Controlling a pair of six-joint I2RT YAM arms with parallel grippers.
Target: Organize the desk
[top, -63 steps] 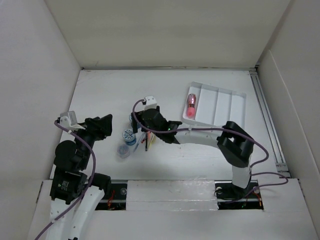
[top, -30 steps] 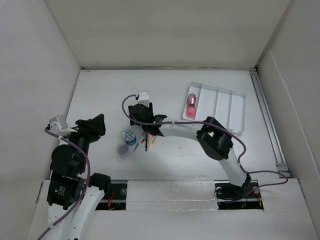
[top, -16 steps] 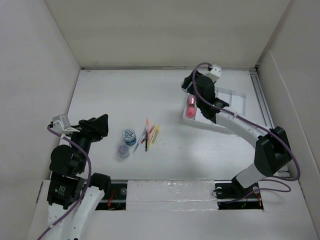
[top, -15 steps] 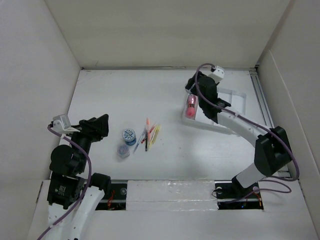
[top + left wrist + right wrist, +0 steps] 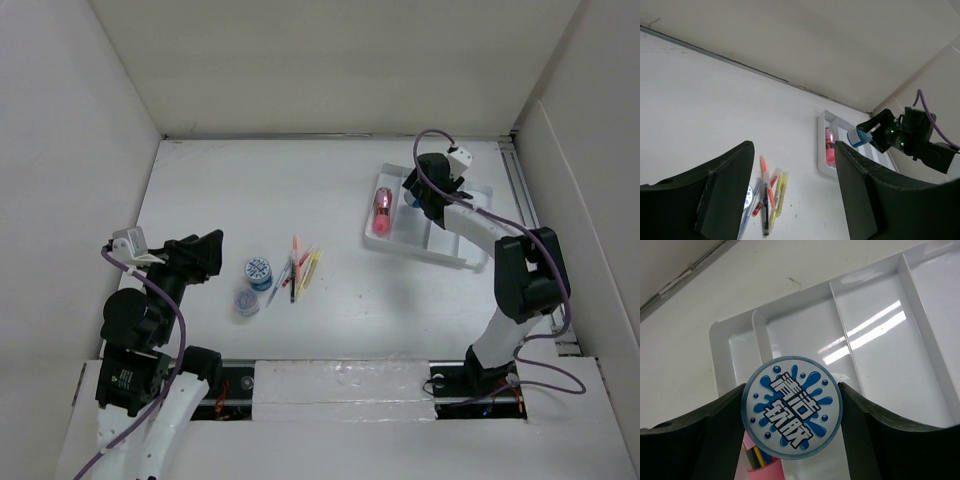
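The desk [image 5: 250, 190] is a white tabletop with walls. My right gripper [image 5: 418, 196] is shut on a round blue tub [image 5: 791, 412] with a white and blue splash label. It holds the tub above the left compartments of the white tray [image 5: 455, 215]. The tub also shows in the left wrist view [image 5: 860, 136]. A pink case [image 5: 381, 212] lies in the tray's leftmost compartment. My left gripper [image 5: 205, 258] is open and empty at the desk's left. Loose pens and highlighters [image 5: 298, 270] lie mid-desk.
A round blue and white tub [image 5: 258, 269] and a small clear tub [image 5: 245, 300] sit just left of the pens. The tray's right compartments [image 5: 930, 355] hold nothing. White walls close the back and both sides; a rail [image 5: 535, 240] runs along the right.
My right arm left the pen pile holding the blue tub, swung to the tray, and has shifted right over it. The left gripper has barely moved.
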